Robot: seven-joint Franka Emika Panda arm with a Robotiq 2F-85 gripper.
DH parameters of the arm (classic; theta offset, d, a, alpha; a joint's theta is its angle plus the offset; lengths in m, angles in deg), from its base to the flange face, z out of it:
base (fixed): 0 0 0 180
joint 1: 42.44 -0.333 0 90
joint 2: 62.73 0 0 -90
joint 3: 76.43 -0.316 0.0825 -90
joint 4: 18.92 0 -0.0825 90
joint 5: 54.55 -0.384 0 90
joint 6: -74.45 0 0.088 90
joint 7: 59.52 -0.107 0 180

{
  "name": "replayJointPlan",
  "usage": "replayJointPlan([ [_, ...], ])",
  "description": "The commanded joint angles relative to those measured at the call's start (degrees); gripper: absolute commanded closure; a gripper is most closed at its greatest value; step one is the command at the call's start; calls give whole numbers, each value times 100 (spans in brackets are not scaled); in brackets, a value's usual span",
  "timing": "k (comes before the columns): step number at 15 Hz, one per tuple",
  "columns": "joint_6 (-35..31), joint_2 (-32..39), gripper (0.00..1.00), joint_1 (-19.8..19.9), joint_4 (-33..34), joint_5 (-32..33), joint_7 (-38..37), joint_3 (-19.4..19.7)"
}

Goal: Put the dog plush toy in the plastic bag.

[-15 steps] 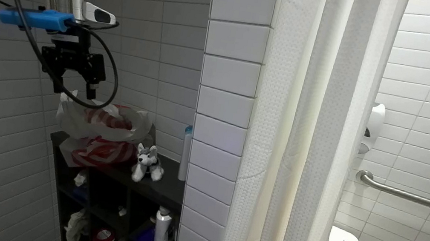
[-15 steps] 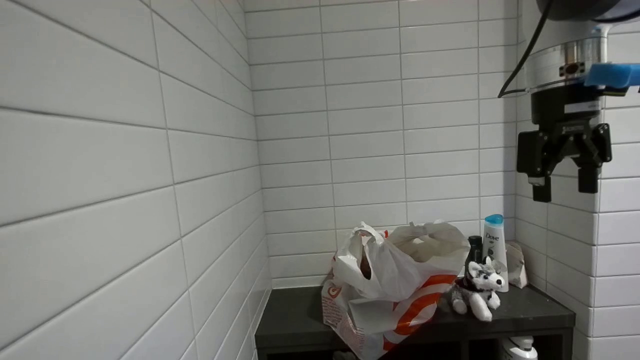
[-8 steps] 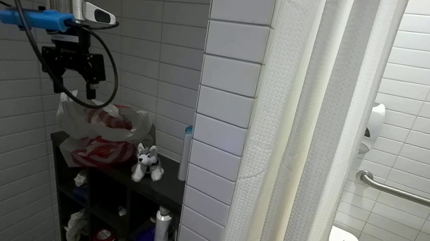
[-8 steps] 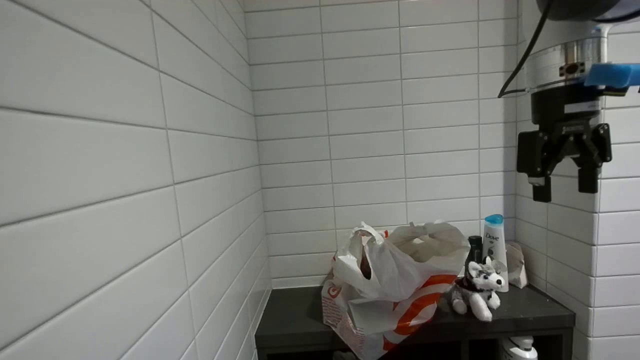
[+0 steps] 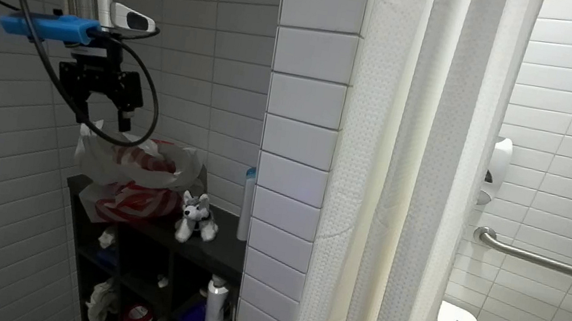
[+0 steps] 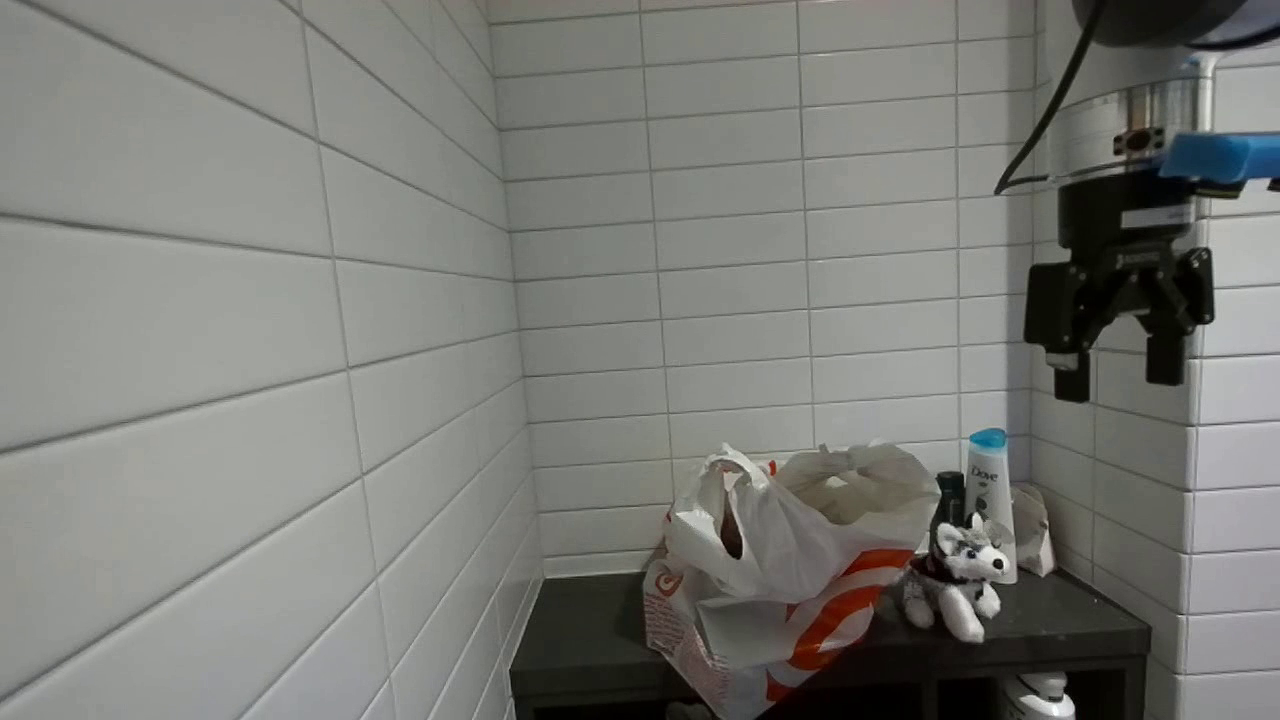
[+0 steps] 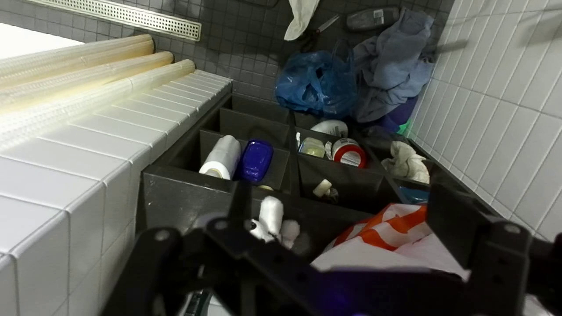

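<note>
In an exterior view we look down from well back, with a white-tiled partition between the dark worktop and a pale textured fabric curtain; in an exterior view we look nearly level, from nearer, close along a white-tiled side wall. Both exterior views share the crinkly white-and-red plastic bag and the worktop. In the wrist view we look steeply down past black fingers onto dark open compartments and grey tiled floor, sharing the bag with both.

One plush dog, one red-and-white bag, one blue bag
</note>
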Motion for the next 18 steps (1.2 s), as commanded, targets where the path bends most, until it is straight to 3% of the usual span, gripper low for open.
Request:
replayJointPlan([
  [1,-380,112,0,106,-98,16,-65,13],
  [10,-473,312,0,145,-40,-65,-83,72],
  [18,-1190,649,0,408,-142,52,-584,29],
])
